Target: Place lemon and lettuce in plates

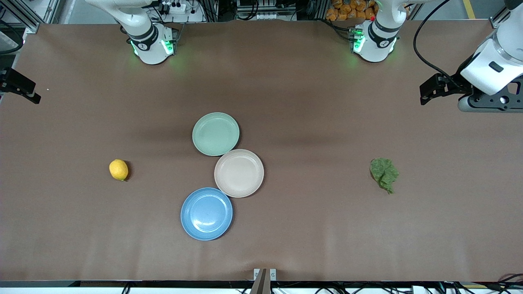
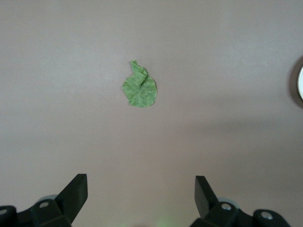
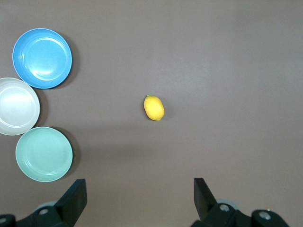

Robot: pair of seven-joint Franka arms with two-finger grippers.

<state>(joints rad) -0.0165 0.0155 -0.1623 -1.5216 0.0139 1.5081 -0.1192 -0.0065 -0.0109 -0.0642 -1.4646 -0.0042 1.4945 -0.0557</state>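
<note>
Waiting high, both arms: I hold the left gripper (image 2: 141, 196) spread wide over the lettuce (image 1: 383, 174), right gripper (image 3: 139, 196) likewise over the lemon (image 1: 118, 169) — each item well apart from the beige-pink plate (image 1: 239, 173), blue plate (image 1: 206, 213) touching it.

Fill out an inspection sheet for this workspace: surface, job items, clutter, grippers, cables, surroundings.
Surface: brown table, flat.
Job's things: lemon on the table toward the right arm's end; lettuce on the table toward the left arm's end; blue plate and beige-pink plate mid-table, rims touching, nothing on them.
Clutter: pale green plate, bare, against the beige-pink plate.
Grippers: left gripper open above the lettuce's end; right gripper open above the lemon's end.
Cables: black cable on the left arm.
Surroundings: metal frame along the table's edge.
</note>
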